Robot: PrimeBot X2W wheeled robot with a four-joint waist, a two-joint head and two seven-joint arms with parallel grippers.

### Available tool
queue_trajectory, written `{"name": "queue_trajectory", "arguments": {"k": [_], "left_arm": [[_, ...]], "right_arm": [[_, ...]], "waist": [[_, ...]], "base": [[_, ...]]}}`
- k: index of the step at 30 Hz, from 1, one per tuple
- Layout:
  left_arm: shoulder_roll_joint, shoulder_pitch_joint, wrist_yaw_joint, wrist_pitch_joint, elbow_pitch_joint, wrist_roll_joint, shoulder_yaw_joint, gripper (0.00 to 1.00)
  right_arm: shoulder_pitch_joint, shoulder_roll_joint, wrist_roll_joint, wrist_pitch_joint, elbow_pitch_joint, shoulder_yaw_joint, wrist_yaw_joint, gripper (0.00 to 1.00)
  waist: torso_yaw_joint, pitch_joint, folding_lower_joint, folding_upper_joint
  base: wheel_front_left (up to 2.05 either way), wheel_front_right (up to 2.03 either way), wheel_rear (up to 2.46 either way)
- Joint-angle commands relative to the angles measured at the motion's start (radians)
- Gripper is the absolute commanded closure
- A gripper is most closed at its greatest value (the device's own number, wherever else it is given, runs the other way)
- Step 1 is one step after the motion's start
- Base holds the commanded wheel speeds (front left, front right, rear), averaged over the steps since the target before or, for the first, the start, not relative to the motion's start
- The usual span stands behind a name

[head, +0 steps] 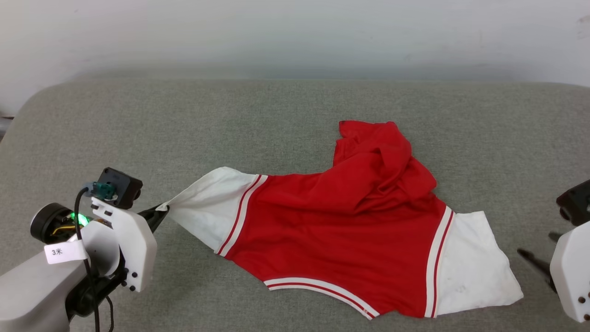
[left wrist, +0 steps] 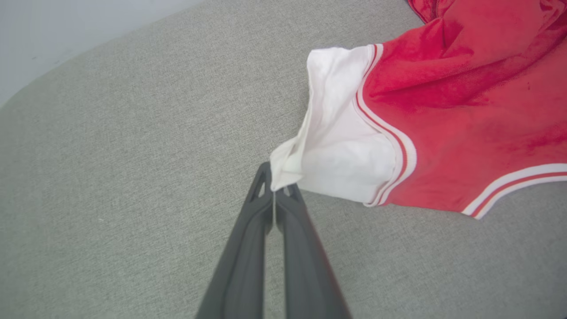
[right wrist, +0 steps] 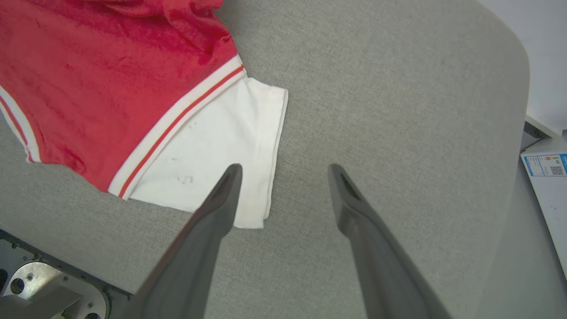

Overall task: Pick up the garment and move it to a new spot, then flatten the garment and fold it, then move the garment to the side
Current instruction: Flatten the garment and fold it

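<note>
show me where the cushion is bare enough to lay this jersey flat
Bare: grey cushion between back wall and jersey, widest beyond the left gripper, shut on one white sleeve. Crowded: near edge, jersey and open right gripper.

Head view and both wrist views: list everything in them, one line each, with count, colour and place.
jersey: one, red with white sleeves and red-white striped trim, spread rumpled across the middle of the pad, upper part bunched.
pad: one, grey fabric, under the jersey.
wall: one, white, behind the pad.
box: one, white with a label, beyond the pad's corner in the right wrist view.
plate: one, silvery metal, below the pad's edge in the right wrist view.
left gripper: one, dark fingers, shut on the tip of one white sleeve.
right gripper: one, dark fingers, open, near the other white sleeve's edge.
</note>
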Motion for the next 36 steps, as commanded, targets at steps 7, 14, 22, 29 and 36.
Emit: {"name": "queue_trajectory", "arguments": {"k": [7,14,22,29,36], "left_arm": [[-0.025,-0.031,0.006,-0.015,-0.012,0.021,0.002,1.00],[-0.040,-0.052,0.000,-0.032,-0.012,0.044,0.002,1.00],[-0.052,-0.051,-0.008,-0.043,0.007,0.040,-0.002,1.00],[-0.053,-0.024,-0.010,-0.066,0.010,0.026,0.001,1.00],[-0.035,0.002,-0.008,-0.117,-0.040,-0.003,0.032,1.00]], "right_arm": [[-0.014,0.011,0.043,0.088,0.115,0.055,-0.001,0.00],[-0.057,0.068,0.026,0.013,0.330,0.170,-0.001,0.00],[-0.060,0.116,0.069,-0.091,0.477,0.339,0.001,0.00],[-0.090,0.088,0.122,-0.249,0.473,0.311,0.001,1.00],[-0.064,0.046,0.150,-0.374,0.361,0.213,-0.001,1.00]], "waist": [[0.028,0.037,0.0001,0.0000],[0.057,0.087,0.0001,0.0000],[0.066,0.091,0.0001,0.0000],[0.053,0.035,0.0001,0.0000],[0.041,-0.037,0.0001,0.0000]], "base": [[0.00,0.00,0.00],[0.00,0.00,0.00],[0.00,0.00,0.00],[0.00,0.00,0.00],[0.00,0.00,0.00]]}}
